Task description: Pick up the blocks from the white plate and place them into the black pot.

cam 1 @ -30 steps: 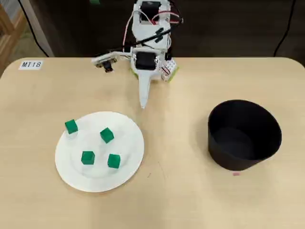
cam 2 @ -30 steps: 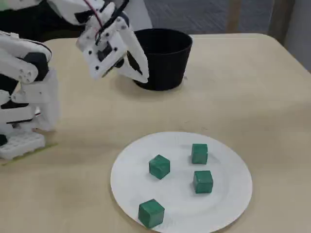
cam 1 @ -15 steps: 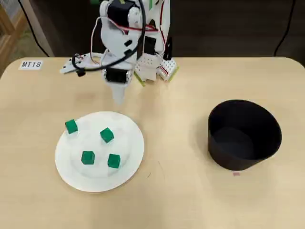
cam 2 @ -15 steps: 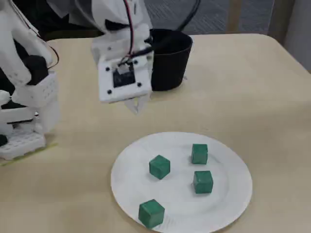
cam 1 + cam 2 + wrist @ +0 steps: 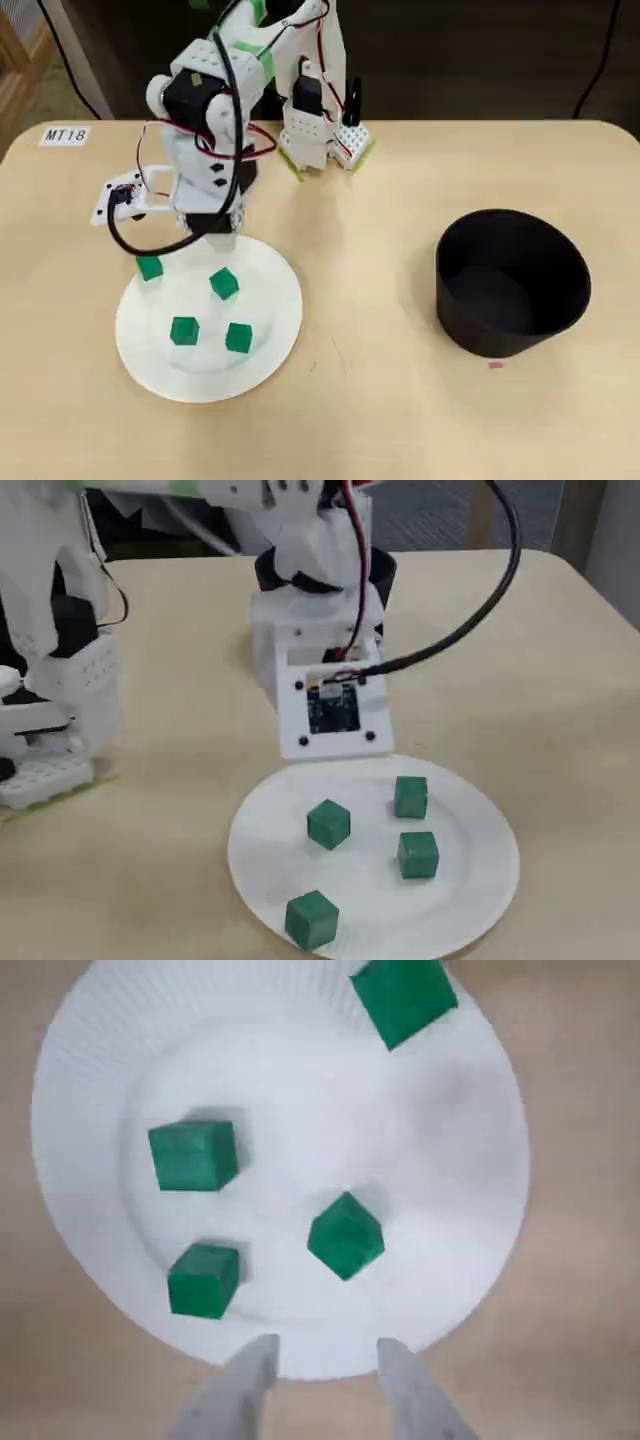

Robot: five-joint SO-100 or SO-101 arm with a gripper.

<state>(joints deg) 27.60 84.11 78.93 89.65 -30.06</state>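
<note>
Green blocks (image 5: 345, 1235) all on plate (image 5: 90, 1090), pot (image 5: 512, 283) empty; fingers (image 5: 255, 1370) apart above rim, must descend onto nearest.

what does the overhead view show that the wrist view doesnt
Only the overhead view shows the black pot, empty and well to the right of the plate, along with the arm's base at the table's far edge and a small MT18 label at the upper left. Only the wrist view shows the gripper's two fingertips clearly: they stand apart, open, over the plate's near rim, holding nothing. Both views share the white plate with four green blocks on it, none touching another, one sitting out on the rim.
</note>
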